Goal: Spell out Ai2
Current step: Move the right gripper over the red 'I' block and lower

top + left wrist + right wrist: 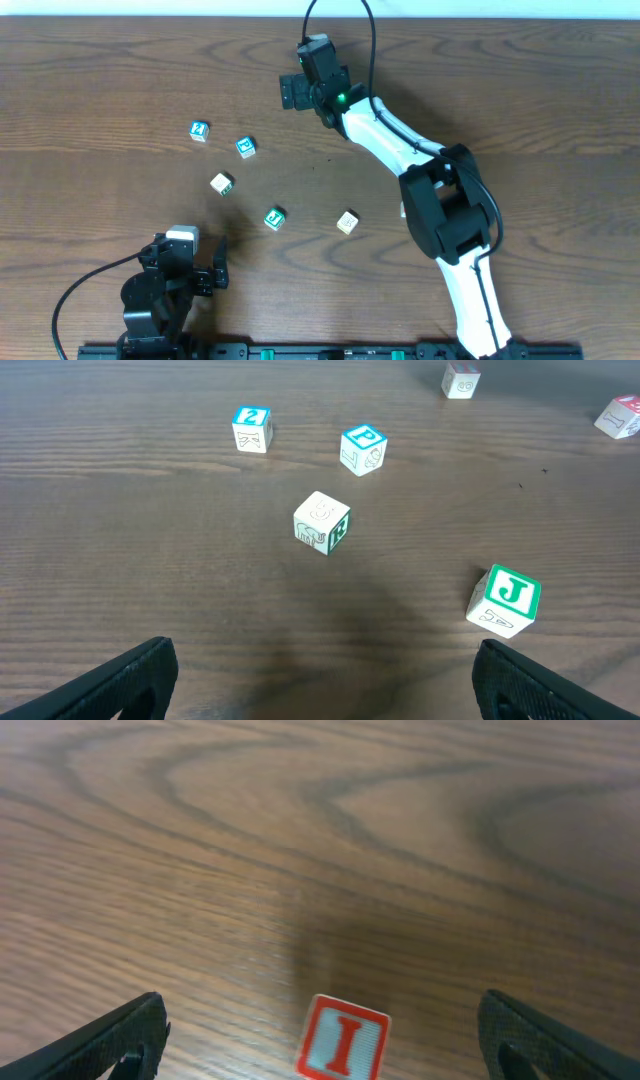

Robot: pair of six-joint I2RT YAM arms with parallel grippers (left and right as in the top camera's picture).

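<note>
My right gripper (pixel 297 92) (pixel 325 1040) is open at the far middle of the table, low over a red-framed "I" block (pixel 343 1038) that lies between its fingers without touching them; the gripper hides this block in the overhead view. A blue "2" block (pixel 199 130) (pixel 252 428) and a blue "P" block (pixel 246 147) (pixel 362 448) lie left of centre. My left gripper (pixel 190 255) (pixel 320 680) is open and empty near the front left edge. I see no "A" block face.
A white block with a green "R" (pixel 221 183) (pixel 322 522) and a green "J" block (pixel 275 217) (pixel 503 600) lie in front of my left gripper. A pale block (pixel 347 221) sits right of the J. Two more blocks (pixel 461 379) (pixel 620 415) show at the left wrist view's far right.
</note>
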